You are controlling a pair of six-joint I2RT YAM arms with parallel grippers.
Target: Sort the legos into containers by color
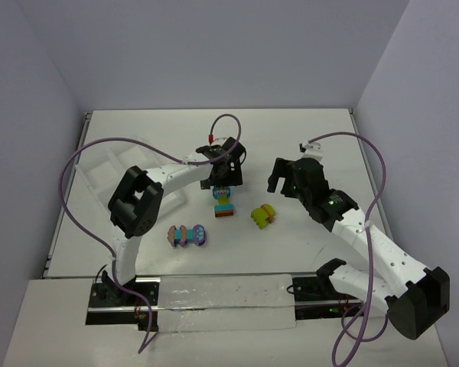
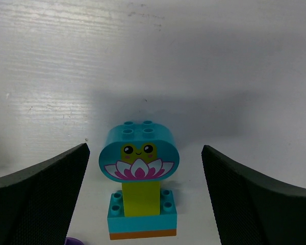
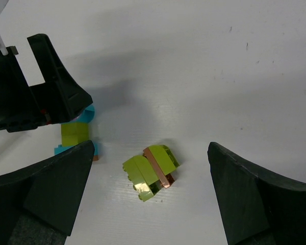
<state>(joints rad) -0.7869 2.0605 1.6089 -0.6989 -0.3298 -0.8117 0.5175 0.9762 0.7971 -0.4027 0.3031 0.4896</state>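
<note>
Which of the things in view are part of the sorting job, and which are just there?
Part of the job:
turquoise lotus-face cluster
lime green cluster
purple-and-orange cluster
white tray

Just there:
purple cables
clear strip by the arm bases

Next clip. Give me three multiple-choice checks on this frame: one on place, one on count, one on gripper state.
1. The lotus cluster sits: A between the fingers of the left gripper; B stacked on another cluster; C held aloft.
2. Clusters on the table: A two; B three; C five.
3. The right gripper is: A open; B shut on a cluster; C out of view.
Key: A, fingers flank it; B, top view shows lotus, lime cluster and purple cluster; A, its fingers stand wide apart.
</note>
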